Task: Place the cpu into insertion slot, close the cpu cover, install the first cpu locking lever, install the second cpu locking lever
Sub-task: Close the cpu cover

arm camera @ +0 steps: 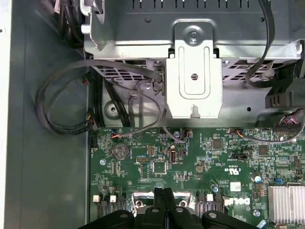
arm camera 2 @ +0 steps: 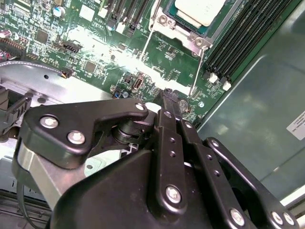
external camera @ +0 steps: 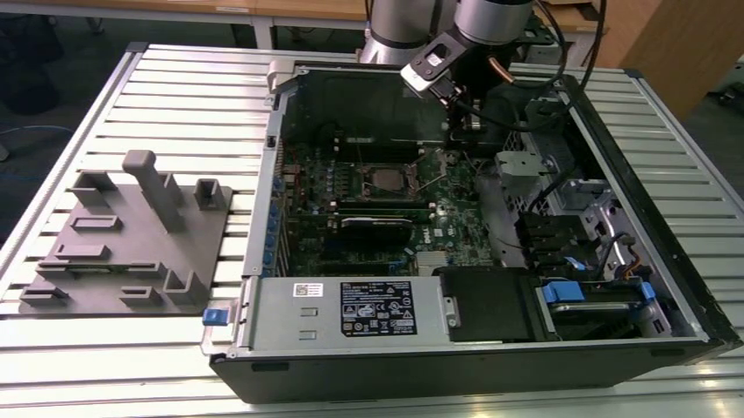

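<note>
At the centre of the green motherboard (arm camera: pixel 200 162) we find the cpu (arm camera 2: pixel 200 9) seated in the insertion slot (external camera: pixel 362 181). Its silvery top shows through the window of the cpu cover (arm camera 2: pixel 183 31), which in the second wrist view appears to lie flat over it. We judge the first two steps done: chip placed, cover down.

Two thin levers run out from the socket's corners: one wire lever (arm camera 2: pixel 147 45) on the connector side and a second wire lever (arm camera 2: pixel 198 69) beside the memory slots (arm camera 2: pixel 238 40). Neither looks hooked under a catch, so we judge both lever steps outstanding, though the catches are too small for us to confirm this.

The gripper (arm camera 2: pixel 169 98) has its fingers pressed together, with nothing visible between them. Its tip hangs low over the board, just beside the free end of the second wire lever and apart from the socket. We cannot tell whether it touches the wire.

Around this, the board sits inside an open computer case (external camera: pixel 465 370) lying on a slatted table (external camera: pixel 152 87). A grey fixture block (external camera: pixel 128 252) rests on the table at the exterior view's left.
</note>
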Available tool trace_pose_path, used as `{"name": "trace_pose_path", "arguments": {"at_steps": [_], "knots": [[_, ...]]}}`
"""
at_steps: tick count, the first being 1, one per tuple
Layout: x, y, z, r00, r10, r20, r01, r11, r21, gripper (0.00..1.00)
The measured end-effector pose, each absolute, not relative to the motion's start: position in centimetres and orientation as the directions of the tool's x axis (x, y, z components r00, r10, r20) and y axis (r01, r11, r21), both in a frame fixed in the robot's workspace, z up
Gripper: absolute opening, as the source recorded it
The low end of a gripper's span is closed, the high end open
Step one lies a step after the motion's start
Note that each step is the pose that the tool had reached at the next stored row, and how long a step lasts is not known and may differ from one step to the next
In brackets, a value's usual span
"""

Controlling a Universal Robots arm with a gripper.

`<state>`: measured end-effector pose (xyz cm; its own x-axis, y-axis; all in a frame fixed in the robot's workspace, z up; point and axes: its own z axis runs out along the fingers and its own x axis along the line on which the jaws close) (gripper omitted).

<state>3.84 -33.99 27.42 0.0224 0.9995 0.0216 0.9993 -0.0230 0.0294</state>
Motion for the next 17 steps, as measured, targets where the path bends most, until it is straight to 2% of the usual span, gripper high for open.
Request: {"name": "trace_pose_path", "arguments": {"at_steps": [17], "knots": [[5.0, -34.0, 26.7, 0.023, 1.000, 0.022, 0.999, -0.023, 0.029, 0.11]]}}
